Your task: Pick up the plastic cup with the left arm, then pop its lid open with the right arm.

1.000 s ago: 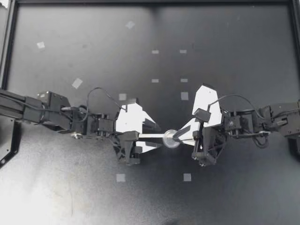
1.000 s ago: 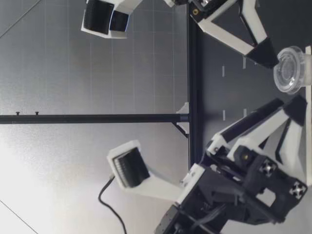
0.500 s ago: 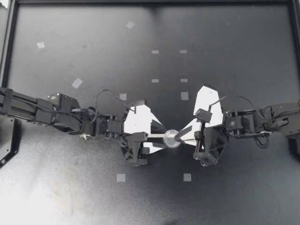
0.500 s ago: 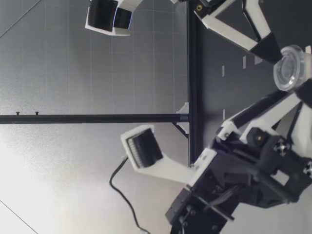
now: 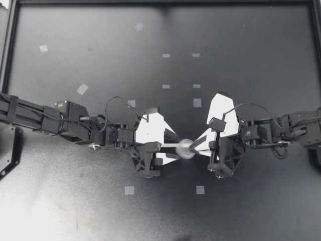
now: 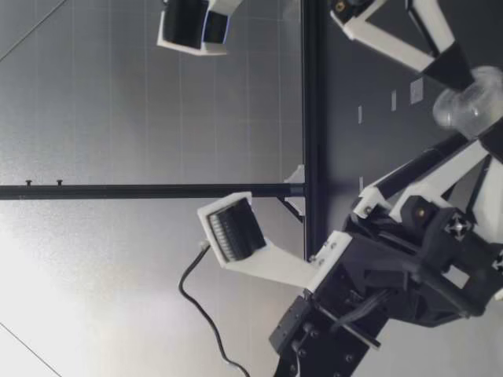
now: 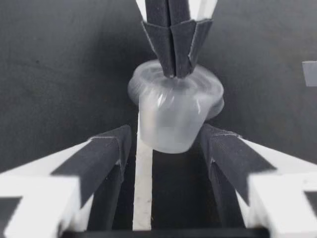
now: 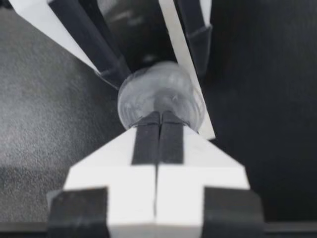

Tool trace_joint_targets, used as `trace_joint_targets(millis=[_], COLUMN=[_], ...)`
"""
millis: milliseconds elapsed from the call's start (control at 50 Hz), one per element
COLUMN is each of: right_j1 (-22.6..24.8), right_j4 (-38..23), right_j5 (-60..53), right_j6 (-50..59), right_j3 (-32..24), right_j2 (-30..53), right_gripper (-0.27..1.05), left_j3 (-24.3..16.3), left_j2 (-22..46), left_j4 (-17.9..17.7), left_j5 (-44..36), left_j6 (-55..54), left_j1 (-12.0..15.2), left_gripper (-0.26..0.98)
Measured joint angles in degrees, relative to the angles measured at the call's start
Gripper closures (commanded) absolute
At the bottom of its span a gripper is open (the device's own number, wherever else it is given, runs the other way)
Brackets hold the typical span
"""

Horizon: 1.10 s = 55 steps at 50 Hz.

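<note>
A small clear plastic cup (image 5: 185,148) stands roughly upright at the table's middle. My right gripper (image 5: 192,146) is shut on the cup's rim (image 8: 161,96), its two fingers (image 7: 173,44) pressed together there. My left gripper (image 5: 176,146) is open and faces it. The left gripper's fingers (image 7: 106,148) stand either side of the cup's base (image 7: 171,116) without touching it. A thin white strip (image 7: 143,188) runs between those fingers up to the cup. In the low view the cup (image 6: 469,106) sits between both grippers.
Several small grey tape squares (image 5: 129,190) dot the black table. A black frame rail (image 5: 10,45) borders the table on my left arm's side. Both arms stretch in from the sides and meet at the middle.
My left gripper has moved toward the cup, and its open fingers now flank the cup's base. The right gripper stays shut on the rim; the cup has barely moved.
</note>
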Motion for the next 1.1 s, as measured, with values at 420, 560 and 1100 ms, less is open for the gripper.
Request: trace_joint_targets(millis=[420,560,1100], right_j1=[0.0,0.0,-0.09], right_j4=[0.0,0.0,0.0], right_j5=[-0.18,-0.18,0.35], right_j6=[0.44,0.44,2.9], right_j3=[-0.18,-0.26,2.72], right_j2=[-0.09,-0.09,-8.61], right_gripper=[0.9,0.9,0.76], left_j3=[-2.29,-3.34,-2.2], left_j2=[0.18,0.97,-1.05], left_j4=[0.0,0.0,0.0], left_j5=[3.16,5.27,6.68], left_j6=[0.0,0.0,0.53], left_j1=[0.0,0.0,0.0], left_gripper=[0.16,0.19,0.44])
